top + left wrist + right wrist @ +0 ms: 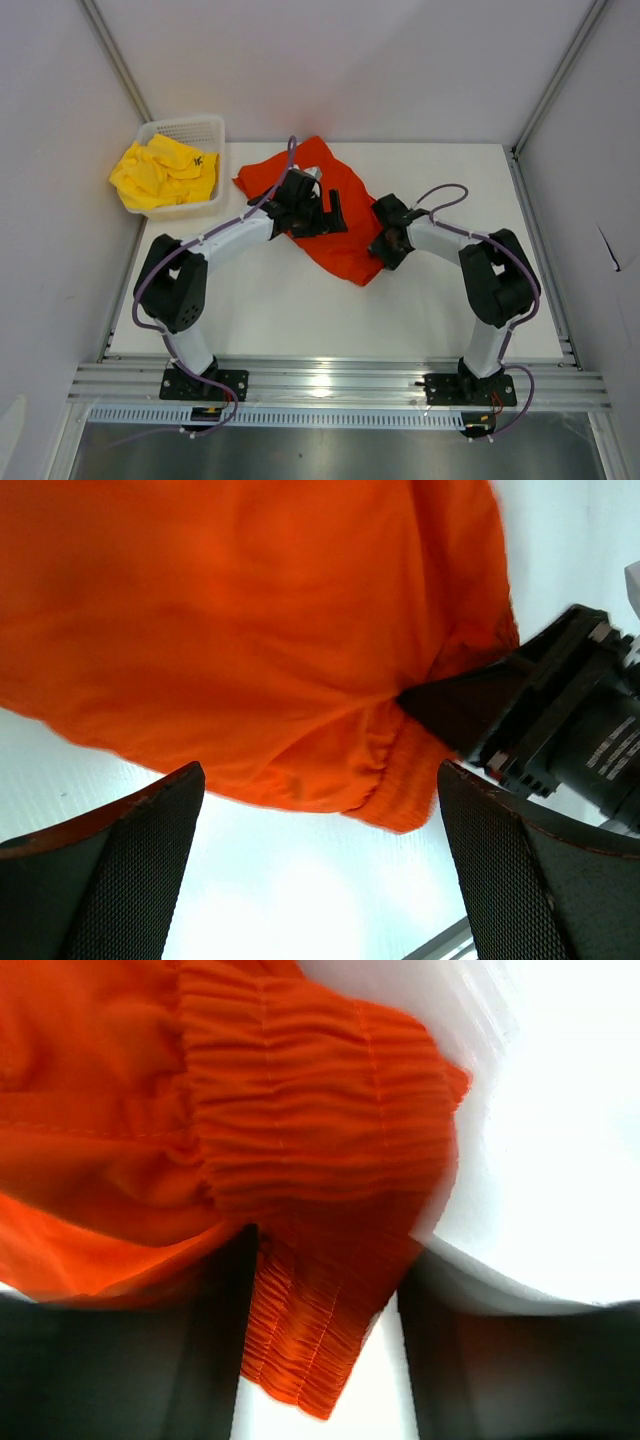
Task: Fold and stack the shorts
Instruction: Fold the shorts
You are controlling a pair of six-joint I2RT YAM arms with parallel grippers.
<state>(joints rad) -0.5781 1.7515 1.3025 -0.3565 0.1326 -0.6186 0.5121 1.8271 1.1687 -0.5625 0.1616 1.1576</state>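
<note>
The orange-red shorts (345,245) lie spread on the white table (280,310) in the middle. My left gripper (335,212) hovers over them, open and empty. In the left wrist view its gripper (320,780) has its jaws wide apart with bare table between them, and the shorts (250,630) lie just beyond. My right gripper (386,246) is at the shorts' right edge. In the right wrist view this gripper (325,1260) is closing on the gathered waistband (310,1160). The right gripper also shows in the left wrist view (470,705). The yellow shorts (165,172) lie bunched in the basket.
A white mesh basket (205,128) stands at the table's back left corner. Aluminium frame rails (330,385) run along the near edge, and grey walls close in the sides and back.
</note>
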